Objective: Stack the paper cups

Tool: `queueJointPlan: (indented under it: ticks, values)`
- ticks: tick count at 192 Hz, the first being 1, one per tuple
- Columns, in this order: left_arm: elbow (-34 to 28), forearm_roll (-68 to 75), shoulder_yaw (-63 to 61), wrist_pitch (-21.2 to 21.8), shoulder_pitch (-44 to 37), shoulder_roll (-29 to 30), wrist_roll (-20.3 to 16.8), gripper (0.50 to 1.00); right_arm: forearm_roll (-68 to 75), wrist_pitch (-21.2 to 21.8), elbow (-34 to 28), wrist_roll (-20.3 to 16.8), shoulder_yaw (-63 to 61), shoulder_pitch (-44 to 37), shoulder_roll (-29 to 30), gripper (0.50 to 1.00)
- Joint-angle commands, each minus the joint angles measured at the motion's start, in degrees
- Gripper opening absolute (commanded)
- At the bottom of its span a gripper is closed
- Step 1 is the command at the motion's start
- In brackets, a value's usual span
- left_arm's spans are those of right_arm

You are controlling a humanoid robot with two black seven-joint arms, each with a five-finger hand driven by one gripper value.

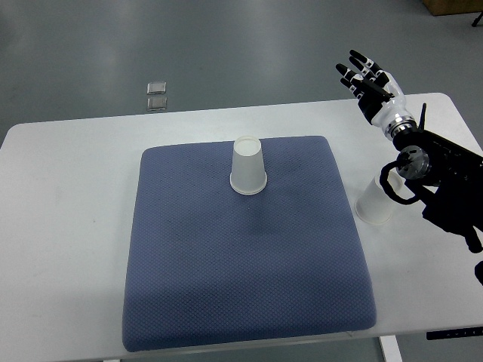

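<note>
- Two white paper cups in view, seen steeply from above, on a white table [68, 196] largely covered by a blue-grey quilted mat [241, 264].
- One upside-down cup [247, 166] standing upright on the mat's far half, base uppermost, wide rim down on the fabric; well to the left of the right hand [367, 78] and nearer the camera than it.
- A second cup [372, 202] on bare tabletop just off the mat's right edge, directly below the hand in the picture, partly hidden behind the black forearm [445, 185] and its cable loop; orientation hard to tell.
- Right hand raised at the table's far right corner, white palm with black fingers [355, 58] spread and pointing away, holding nothing, clear of both cups.
- Arm entering from the right edge, dark and bulky.
- Beyond the table's far edge, far left of the hand: two small square metal plates [157, 96] on the grey floor.
</note>
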State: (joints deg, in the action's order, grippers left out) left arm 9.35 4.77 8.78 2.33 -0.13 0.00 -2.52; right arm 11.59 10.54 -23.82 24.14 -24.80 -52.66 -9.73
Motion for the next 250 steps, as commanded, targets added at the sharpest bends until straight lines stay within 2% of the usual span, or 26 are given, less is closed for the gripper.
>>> queueJointPlan:
  ticks: [1, 77, 126, 199, 250]
  values:
    - [-0.12, -0.20, 0.18, 0.04, 0.04, 0.00, -0.03, 1.000, 0.01, 0.10, 0.01, 0.03, 0.02, 0.02, -0.03, 0.913]
    - [-0.12, -0.20, -0.08, 0.04, 0.21, 0.00, -0.03, 1.000, -4.47, 0.71, 0.27, 0.03, 1.51, -0.25, -2.66, 0.913]
    - [-0.12, -0.20, -0.08, 0.04, 0.21, 0.00, -0.03, 1.000, -22.84, 1.33, -0.17, 0.03, 4.06, -0.51, -10.05, 0.913]
    - [-0.21, -0.20, -0.08, 0.04, 0.30, 0.00, -0.03, 1.000, -50.52, 8.18, -0.43, 0.55, 7.58, -2.45, -19.27, 0.911]
    - [-0.21, -0.20, 0.01, 0.04, 0.21, 0.00, -0.03, 1.000, -68.80, 9.59, -3.07, 0.82, 8.19, -5.26, -24.72, 0.913]
